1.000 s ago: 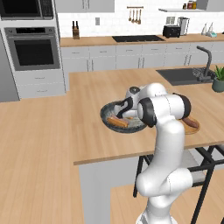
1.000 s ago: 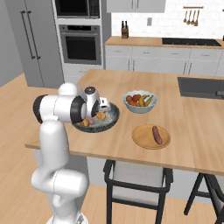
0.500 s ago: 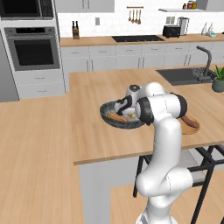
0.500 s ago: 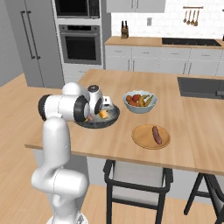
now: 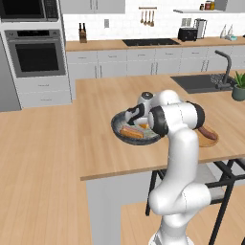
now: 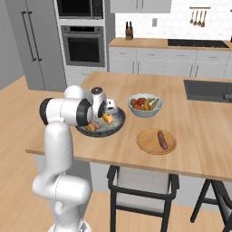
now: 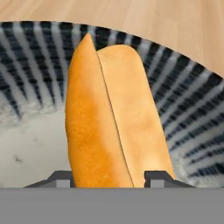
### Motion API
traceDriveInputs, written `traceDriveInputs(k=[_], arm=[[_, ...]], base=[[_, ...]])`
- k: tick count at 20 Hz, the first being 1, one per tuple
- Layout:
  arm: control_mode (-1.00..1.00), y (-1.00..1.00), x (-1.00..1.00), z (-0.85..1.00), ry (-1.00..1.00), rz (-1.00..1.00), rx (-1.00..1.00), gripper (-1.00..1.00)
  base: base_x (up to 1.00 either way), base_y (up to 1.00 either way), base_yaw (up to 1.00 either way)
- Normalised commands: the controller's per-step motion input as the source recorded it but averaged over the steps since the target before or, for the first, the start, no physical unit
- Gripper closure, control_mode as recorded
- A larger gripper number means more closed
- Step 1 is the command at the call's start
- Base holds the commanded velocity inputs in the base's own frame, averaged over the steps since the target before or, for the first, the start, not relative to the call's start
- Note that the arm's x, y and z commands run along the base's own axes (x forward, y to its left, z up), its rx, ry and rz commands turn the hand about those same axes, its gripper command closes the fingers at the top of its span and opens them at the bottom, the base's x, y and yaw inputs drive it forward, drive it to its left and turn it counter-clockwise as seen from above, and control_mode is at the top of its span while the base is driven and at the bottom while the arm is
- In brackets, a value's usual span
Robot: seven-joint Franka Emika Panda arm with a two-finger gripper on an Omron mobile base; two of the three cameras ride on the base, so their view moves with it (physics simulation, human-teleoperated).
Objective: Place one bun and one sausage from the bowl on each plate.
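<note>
The fingers (image 7: 63, 178) are sitting on either side of a bun (image 7: 111, 118), one dark tip showing at each flank right against its sides, so they are looking clamped on it, though the bun is still inside the bowl (image 7: 183, 105) and only lifted a little off its bottom. From the base cameras the gripper (image 5: 135, 116) is reaching down into the dark bowl (image 5: 116, 128), and a second bun (image 5: 131, 132) is lying near the front of it (what else is tucked under the hand is hard to tell). Moving outward across the surface (image 6: 136, 154), the wooden plate (image 6: 146, 141) is already carrying one sausage (image 6: 161, 139) but no bun. The fruit bowl (image 6: 145, 105) is standing just behind, between the dark bowl and that plate. Judging the score: one item is delivered, and this bun is looking like the next to go. Three placements seem to be left, and the white plate is not something I can make out.
</note>
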Motion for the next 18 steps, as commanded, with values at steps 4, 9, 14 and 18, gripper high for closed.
traceDriveInputs(k=[4, 9, 14, 18], arm=[[-1.0, 0.0, 0.0, 0.0, 0.0, 0.0, 0.0, 1.0], [-1.0, -0.01, -0.13, 0.23, 0.0, 0.0, 0.0, 1.0], [-1.0, -0.09, -0.77, 0.81, 0.0, 0.0, 0.0, 1.0], [-1.0, -0.29, -0.92, 0.72, 0.0, -0.01, 0.0, 1.0]], base=[[0.0, 0.0, 0.0], [0.0, 0.0, 0.0], [0.0, 0.0, 0.0], [0.0, 0.0, 0.0]])
